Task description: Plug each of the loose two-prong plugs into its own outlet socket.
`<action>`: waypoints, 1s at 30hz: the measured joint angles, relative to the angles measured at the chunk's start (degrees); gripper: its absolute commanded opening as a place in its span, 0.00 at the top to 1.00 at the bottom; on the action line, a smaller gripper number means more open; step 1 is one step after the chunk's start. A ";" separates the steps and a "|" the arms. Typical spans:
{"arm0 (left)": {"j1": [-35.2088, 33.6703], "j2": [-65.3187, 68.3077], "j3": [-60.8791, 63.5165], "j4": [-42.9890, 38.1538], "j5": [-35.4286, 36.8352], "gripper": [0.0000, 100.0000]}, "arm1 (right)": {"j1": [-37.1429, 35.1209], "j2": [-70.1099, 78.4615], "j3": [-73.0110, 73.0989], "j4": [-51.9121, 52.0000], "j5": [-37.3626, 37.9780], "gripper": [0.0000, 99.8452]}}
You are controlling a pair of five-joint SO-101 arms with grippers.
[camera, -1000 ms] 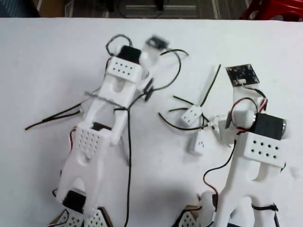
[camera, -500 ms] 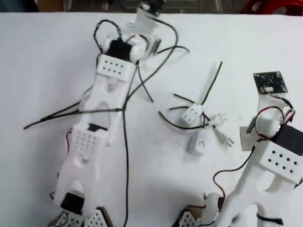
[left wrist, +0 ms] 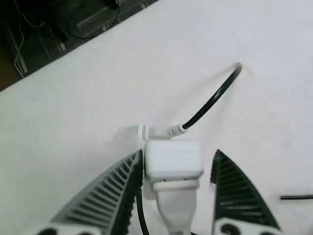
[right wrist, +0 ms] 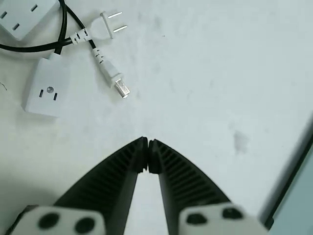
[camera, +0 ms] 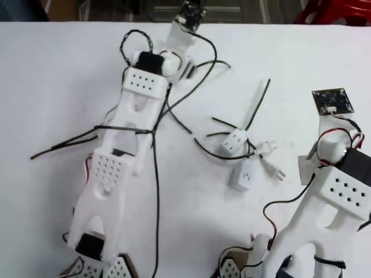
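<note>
From above, the white table [camera: 52,69] has both arms on it. The left arm [camera: 133,116] stretches toward the far edge, and the right arm [camera: 330,197] stands at the near right. Between them, closer to the right arm, are two white plastic outlet socket blocks. The farther socket block [camera: 235,141] sits just beyond the nearer socket block [camera: 243,174], and a thin black cable [camera: 203,147] curls around the left of the pair. Just right of them lie two small white two-prong plugs, the farther plug [camera: 268,147] and the nearer plug [camera: 277,171]. Both are loose on the table, neither in a socket.

Now the left wrist camera. The left gripper [left wrist: 178,156] has its ribbed grey fingers spread, with a white rectangular block [left wrist: 173,159] between them. One finger is against the block's side and the other stands just off it, showing a sliver of table. Just beyond the block a short black lead [left wrist: 212,98] arcs across the white surface from a white collar.

On the right wrist camera, the right gripper [right wrist: 147,152] has its dark fingers pressed tip to tip, holding nothing, over bare table. Well apart from it lie both plugs, the first [right wrist: 110,22] with its prongs showing clearly and the second [right wrist: 117,85] closer to the gripper. Next to them is a socket block [right wrist: 46,88], face up, with the other [right wrist: 19,17] at the corner.
</note>
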State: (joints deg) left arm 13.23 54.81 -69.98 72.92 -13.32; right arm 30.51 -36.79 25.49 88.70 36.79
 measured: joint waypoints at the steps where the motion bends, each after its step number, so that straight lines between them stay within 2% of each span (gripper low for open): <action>1: 0.00 0.00 0.00 0.53 0.00 0.73 | -0.09 0.00 0.00 0.00 0.00 0.98; 10: 4.04 0.00 -0.62 2.99 0.00 0.74 | 0.44 0.00 0.00 0.00 0.18 0.98; 20: 3.78 -2.90 -22.07 23.21 0.00 0.74 | 0.35 0.00 0.00 0.00 0.18 0.98; 24: -0.26 -8.53 -23.38 27.69 2.11 0.73 | 0.26 0.00 0.00 0.00 0.18 0.98; 27: -6.86 -12.48 -23.12 29.19 6.59 0.73 | 0.35 0.00 0.00 0.00 0.18 0.98; 30: -14.77 -16.00 -18.99 29.54 7.30 0.73 | 0.18 0.00 1.05 0.00 0.18 0.98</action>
State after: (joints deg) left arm -1.54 38.81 -88.97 102.46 -6.02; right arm 30.68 -36.79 26.55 88.70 36.97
